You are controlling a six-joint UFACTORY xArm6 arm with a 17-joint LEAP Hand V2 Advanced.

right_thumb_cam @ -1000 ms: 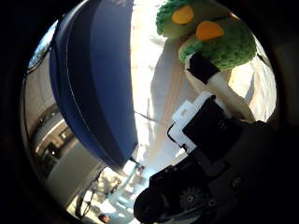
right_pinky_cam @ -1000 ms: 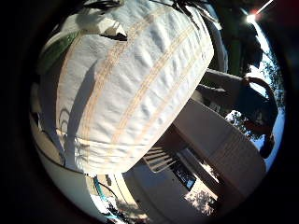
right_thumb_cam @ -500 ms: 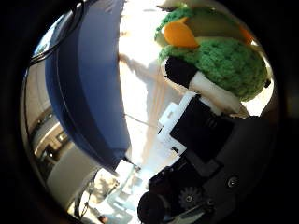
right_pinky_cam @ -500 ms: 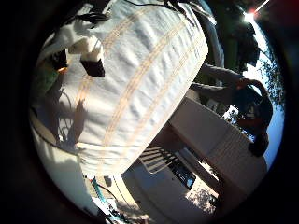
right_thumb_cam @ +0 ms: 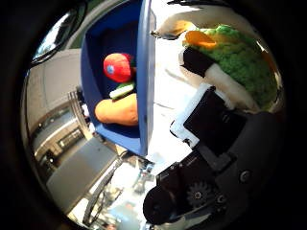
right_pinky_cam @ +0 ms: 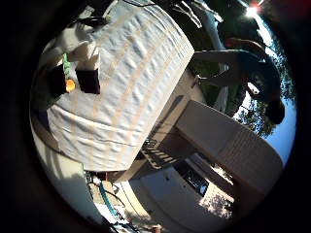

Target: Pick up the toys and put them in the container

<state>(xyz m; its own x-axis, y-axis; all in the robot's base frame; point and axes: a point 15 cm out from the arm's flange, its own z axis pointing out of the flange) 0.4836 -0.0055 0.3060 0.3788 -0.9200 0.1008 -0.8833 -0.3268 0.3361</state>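
Note:
A green knitted toy (right_thumb_cam: 242, 62) with orange patches sits close against my palm, and my right hand (right_thumb_cam: 216, 139) is curled round it, one black-tipped finger lying across its front. Beside it stands the blue container (right_thumb_cam: 144, 76), seen from above. Inside lie a red round toy (right_thumb_cam: 117, 67), a small green piece (right_thumb_cam: 123, 90) and an orange-tan toy (right_thumb_cam: 117, 110). In the little finger side view, a bit of the green and orange toy (right_pinky_cam: 68, 77) shows between my fingertips (right_pinky_cam: 88, 80), above the table.
The table (right_pinky_cam: 136, 82) wears a white cloth with pale orange stripes and lies well below the palm. Beyond it are paving, a low beige wall (right_pinky_cam: 228, 141) and trees.
The whole view has shifted: the table looks smaller and farther off, and the container's inside with its toys now shows. The green toy stays in my hand.

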